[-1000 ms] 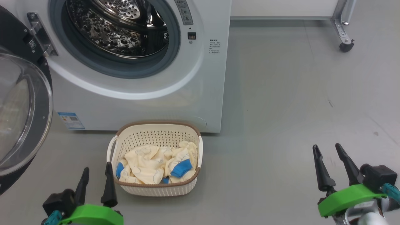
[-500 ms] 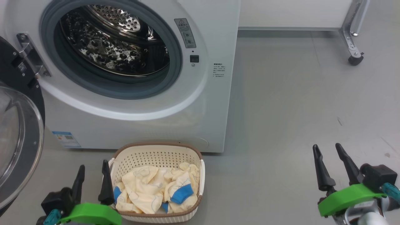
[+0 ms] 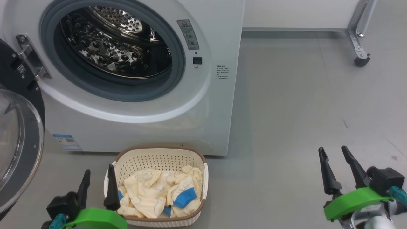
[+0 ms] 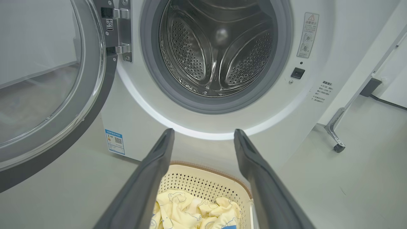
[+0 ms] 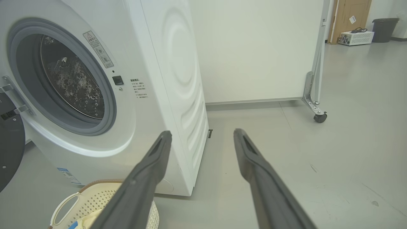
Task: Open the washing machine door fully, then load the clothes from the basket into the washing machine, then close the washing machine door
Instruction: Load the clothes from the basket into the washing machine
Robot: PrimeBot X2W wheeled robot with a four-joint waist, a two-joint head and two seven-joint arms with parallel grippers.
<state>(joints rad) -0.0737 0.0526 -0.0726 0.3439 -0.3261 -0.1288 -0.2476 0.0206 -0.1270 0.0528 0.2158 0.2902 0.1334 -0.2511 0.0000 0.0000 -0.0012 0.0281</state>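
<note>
Two grippers stand with their long dark fingers spread wide apart, and neither one holds anything. The left gripper [image 3: 99, 169] hangs low at the left end of the basket [image 3: 159, 148]. In the head view its inner finger crosses the white side handle; whether it touches the plastic I cannot tell. Its wrist view looks along the fingers over the basket, with the clothes [image 3: 152, 187] showing in the gap beneath them. They are a rumpled cream-yellow heap with blue cuffs lying inside the basket. The right gripper [image 3: 332, 148] hovers well off to the right above bare grey floor [image 3: 286, 111], touching nothing. The basket sits on the floor just in front of the washing machine [image 3: 143, 133], below its round opening and close to the white front panel. The washing machine door [image 3: 19, 136] is swung open on its hinge at the left. Its glass bowl and black rim reach down beside the left gripper, so room on that side is tight. The steel drum [image 3: 117, 47] shows fully through the ring of the grey seal [image 3: 178, 68], above and behind the basket's far rim. To the right of the machine the floor runs wide and open as far as a white panel, whose metal leg ends in a caster [image 3: 361, 60].
</note>
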